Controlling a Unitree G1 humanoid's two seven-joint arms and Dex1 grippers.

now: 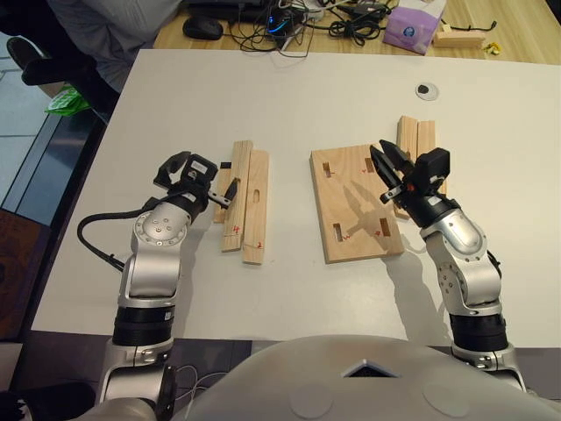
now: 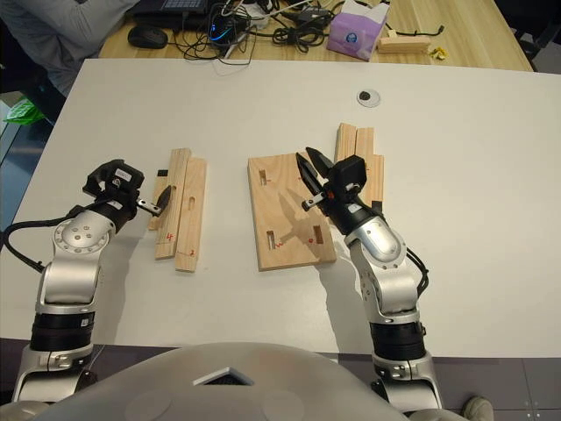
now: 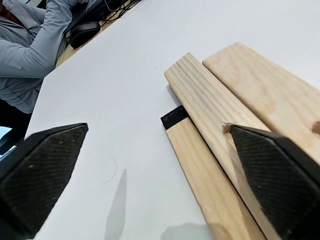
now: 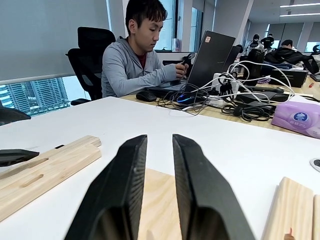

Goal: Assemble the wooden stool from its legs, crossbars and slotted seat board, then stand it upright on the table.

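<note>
The slotted seat board [image 1: 351, 206] lies flat in the middle of the white table [image 1: 307, 96]. To its left lie two slotted wooden legs [image 1: 248, 202] side by side, with a thinner black-tipped bar [image 3: 175, 117] against them. Three more wooden pieces [image 1: 415, 139] lie past the board's right edge. My left gripper [image 1: 203, 180] [image 3: 160, 175] is open wide and low, one finger [image 3: 275, 175] over the legs' near-left edge and the other over bare table. My right gripper [image 1: 379, 149] [image 4: 160, 137] hovers above the board's right side, its fingers [image 4: 125, 190] a narrow gap apart, holding nothing.
A small white round disc with a black spot sits on the table at the far right. Beyond the far edge is a wooden desk with cables, a mouse and a purple tissue pack [image 1: 414, 26]. The table's left edge runs close to my left arm.
</note>
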